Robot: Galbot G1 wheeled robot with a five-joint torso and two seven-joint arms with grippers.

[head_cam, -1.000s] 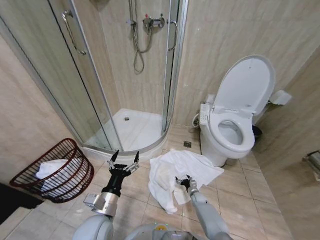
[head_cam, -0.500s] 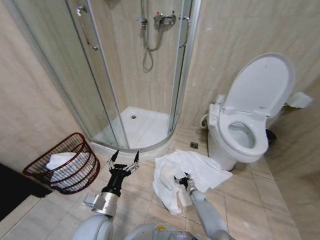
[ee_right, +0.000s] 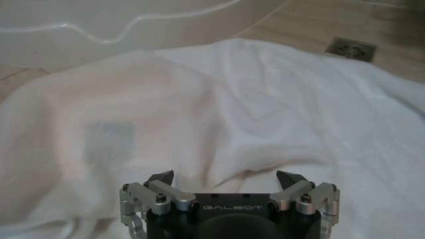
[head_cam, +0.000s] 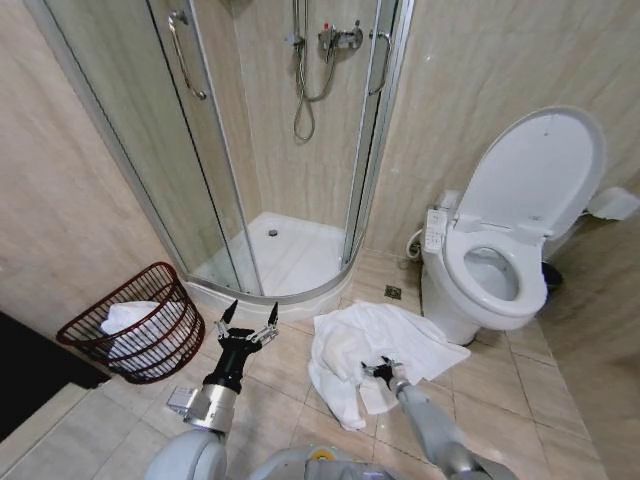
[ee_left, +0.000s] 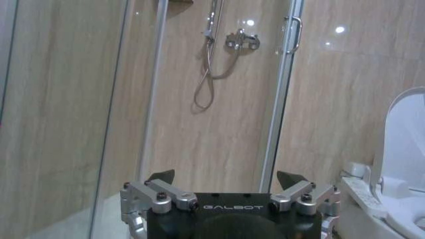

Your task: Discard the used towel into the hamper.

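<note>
Towel [head_cam: 375, 352] unmoved; right gripper [head_cam: 383, 369] has shifted right

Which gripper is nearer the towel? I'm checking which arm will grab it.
Right. The right gripper hangs open just over the towel on the floor; the left gripper is open and raised beside it, toward the hamper.

One word can be read: "GALBOT", in pale capital letters on the black body of the left gripper [ee_left: 226, 180] in the left wrist view, just behind its spread fingers. The same word stands in the same place on the right gripper [ee_right: 226, 180] in the right wrist view. Nothing else legible appears on the walls, fixtures or floor.
</note>
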